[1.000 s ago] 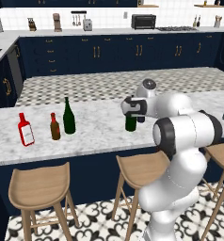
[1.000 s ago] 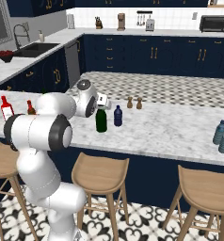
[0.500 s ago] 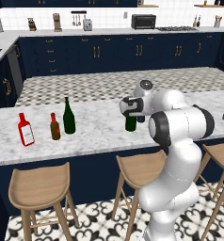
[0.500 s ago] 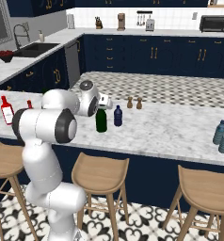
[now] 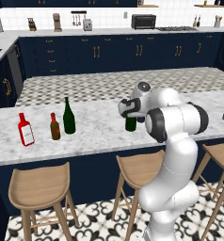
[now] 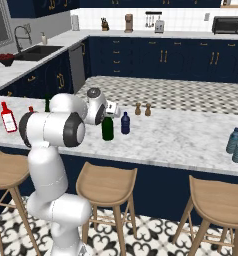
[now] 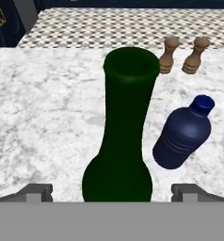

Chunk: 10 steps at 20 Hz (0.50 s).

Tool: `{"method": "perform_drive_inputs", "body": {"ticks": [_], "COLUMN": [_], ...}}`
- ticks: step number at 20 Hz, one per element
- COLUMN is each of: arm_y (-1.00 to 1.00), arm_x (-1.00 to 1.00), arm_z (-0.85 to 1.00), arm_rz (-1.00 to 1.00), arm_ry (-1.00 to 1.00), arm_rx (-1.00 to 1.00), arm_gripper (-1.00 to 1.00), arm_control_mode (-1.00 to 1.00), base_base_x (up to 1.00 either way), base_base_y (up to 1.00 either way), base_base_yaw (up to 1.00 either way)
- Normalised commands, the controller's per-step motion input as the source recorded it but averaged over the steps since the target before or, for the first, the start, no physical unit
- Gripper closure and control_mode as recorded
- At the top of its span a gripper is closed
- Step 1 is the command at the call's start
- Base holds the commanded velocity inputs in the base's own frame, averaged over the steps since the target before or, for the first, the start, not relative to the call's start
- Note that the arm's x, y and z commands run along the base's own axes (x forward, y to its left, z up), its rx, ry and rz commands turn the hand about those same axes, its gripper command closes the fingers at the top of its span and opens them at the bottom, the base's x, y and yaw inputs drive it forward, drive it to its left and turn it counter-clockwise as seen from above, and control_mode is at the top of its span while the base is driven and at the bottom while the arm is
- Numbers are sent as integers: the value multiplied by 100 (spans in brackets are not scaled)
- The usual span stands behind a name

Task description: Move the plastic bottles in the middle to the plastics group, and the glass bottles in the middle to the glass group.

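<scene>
One tall green bottle stands right in front of my hand, its neck rising between the two fingertips, which sit far apart on either side. My gripper is open at the top of this bottle in mid-counter. The small navy-blue bottle stands just to its right, also seen as the navy bottle beside the green one. The second green bottle stands next to the brown bottle and red bottle. Pale blue bottles stand at the far right.
Two small wooden shakers stand behind the navy bottle on the marble counter. Wooden stools line the counter's front. A sink lies on the far left counter.
My hand has shifted slightly left at the green bottle's neck and the elbow has swung forward. None of the bottles has moved.
</scene>
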Motion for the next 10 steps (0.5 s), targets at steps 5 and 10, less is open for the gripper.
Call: {"method": "perform_drive_inputs", "body": {"ticks": [5,10], "arm_y": [0,0], "arm_x": [13,6], "arm_z": [-15,-5], "arm_rz": [0,0], "arm_ry": [0,0], "arm_rx": [0,0], "arm_gripper": [-100,-100], "arm_control_mode": [-100,-100], "base_base_x": [0,0], "base_base_y": [0,0], "base_base_yaw": [0,0]}}
